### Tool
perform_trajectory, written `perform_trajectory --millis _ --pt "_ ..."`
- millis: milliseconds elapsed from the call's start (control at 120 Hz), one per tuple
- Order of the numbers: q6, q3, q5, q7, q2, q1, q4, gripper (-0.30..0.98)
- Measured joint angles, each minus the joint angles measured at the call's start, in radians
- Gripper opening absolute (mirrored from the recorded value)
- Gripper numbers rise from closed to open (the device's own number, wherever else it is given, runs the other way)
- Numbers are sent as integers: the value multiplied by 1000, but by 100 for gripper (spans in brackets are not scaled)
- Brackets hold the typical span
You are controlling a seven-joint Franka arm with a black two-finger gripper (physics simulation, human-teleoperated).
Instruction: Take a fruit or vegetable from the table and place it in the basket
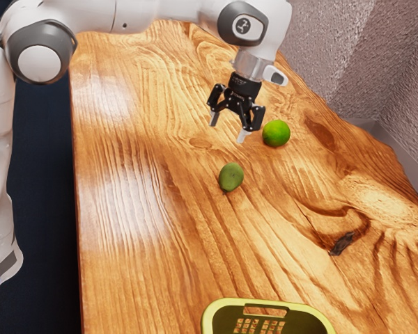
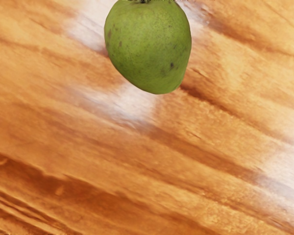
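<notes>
My gripper stands wide, with nothing between its fingers, raised above the table; the mango lies on the wood, apart from my fingertips and nearer the basket than the lime is; the lime lies on the table too, on the wall side. I judge the step in hand to be the approach to a fruit, with the grasp and the carry both to do; either fruit would answer the task, but the mango looks the likelier pick, as my wrist view has it plainly in sight.

The next move calls for shifting my hand until the mango sits centred between my fingers, then lowering with them spread, one to each side of it; only then should I close, and lift once both pads bear on it. Its rounded, slightly tapered body could roll or squeeze out if I pinch high or off centre; after that comes the carry toward the basket, high enough to clear its rim, and the release inside.
</notes>
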Motion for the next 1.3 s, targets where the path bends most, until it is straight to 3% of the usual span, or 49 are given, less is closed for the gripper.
perform_trajectory --millis 275,467,1300 --pt "99 -4 157 -72 9 9 0 69" --pt "181 -5 202 -93 30 9 -1 69" --pt "435 -6 101 -125 67 21 -188 69"
